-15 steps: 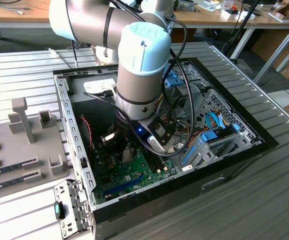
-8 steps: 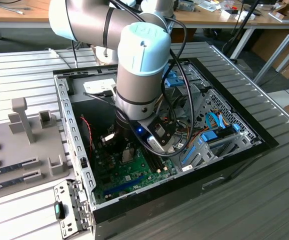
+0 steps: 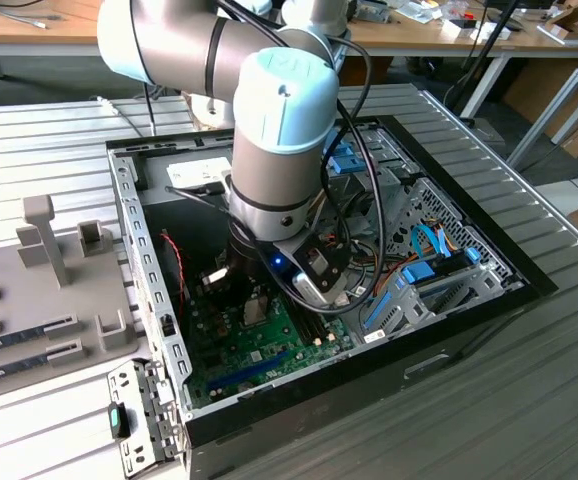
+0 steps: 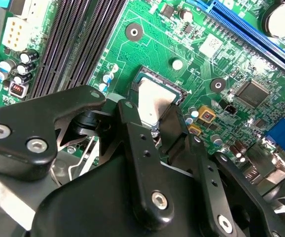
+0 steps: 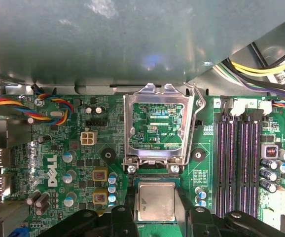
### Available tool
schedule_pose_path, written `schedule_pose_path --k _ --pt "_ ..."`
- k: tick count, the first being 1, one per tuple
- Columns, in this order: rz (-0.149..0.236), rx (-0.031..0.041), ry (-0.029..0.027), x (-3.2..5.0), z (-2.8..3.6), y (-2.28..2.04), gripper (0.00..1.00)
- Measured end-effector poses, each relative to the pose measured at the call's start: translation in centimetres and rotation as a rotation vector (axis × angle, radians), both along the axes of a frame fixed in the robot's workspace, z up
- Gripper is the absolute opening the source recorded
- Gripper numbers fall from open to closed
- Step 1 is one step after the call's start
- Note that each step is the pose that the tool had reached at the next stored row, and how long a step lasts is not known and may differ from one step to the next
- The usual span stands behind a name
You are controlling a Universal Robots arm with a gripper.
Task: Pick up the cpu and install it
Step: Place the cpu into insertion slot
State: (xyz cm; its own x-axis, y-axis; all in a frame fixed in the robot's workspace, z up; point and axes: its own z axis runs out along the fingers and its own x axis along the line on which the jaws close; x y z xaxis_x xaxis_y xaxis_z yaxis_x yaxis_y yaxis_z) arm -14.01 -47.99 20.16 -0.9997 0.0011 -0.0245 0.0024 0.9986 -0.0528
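CPU: small silver-topped square chip, lying flat in or just over the socket on the motherboard; in the second wrist view its green rim sits square within the dark socket border.
Seating: appears level and nested, but whether it is fully down in the socket I cannot tell; the fingers hide its near edge.
Gripper: directly above the chip, its black fingers on opposite sides of it; whether they pinch the chip or stand slightly spread off its edges cannot be judged from these angles.
Socket frame: hinged metal frame swung up and open, standing just behind the chip, not yet clamped over it.
Memory slots: row of long dark slots beside the socket, apart from the fingers.
Computer case: open on the ridged table, the arm reaching down into it in the exterior view.
Handling advice: keep the chip flat and square to the socket border, add no downward force, and lift the fingers straight up so nothing drags it sideways.
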Motion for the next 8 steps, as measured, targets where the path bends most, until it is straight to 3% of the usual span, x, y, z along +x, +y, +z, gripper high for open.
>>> schedule_pose_path --k 8 --pt "0.000 0.0001 0.0004 0.02 -0.20 -0.02 0.43"
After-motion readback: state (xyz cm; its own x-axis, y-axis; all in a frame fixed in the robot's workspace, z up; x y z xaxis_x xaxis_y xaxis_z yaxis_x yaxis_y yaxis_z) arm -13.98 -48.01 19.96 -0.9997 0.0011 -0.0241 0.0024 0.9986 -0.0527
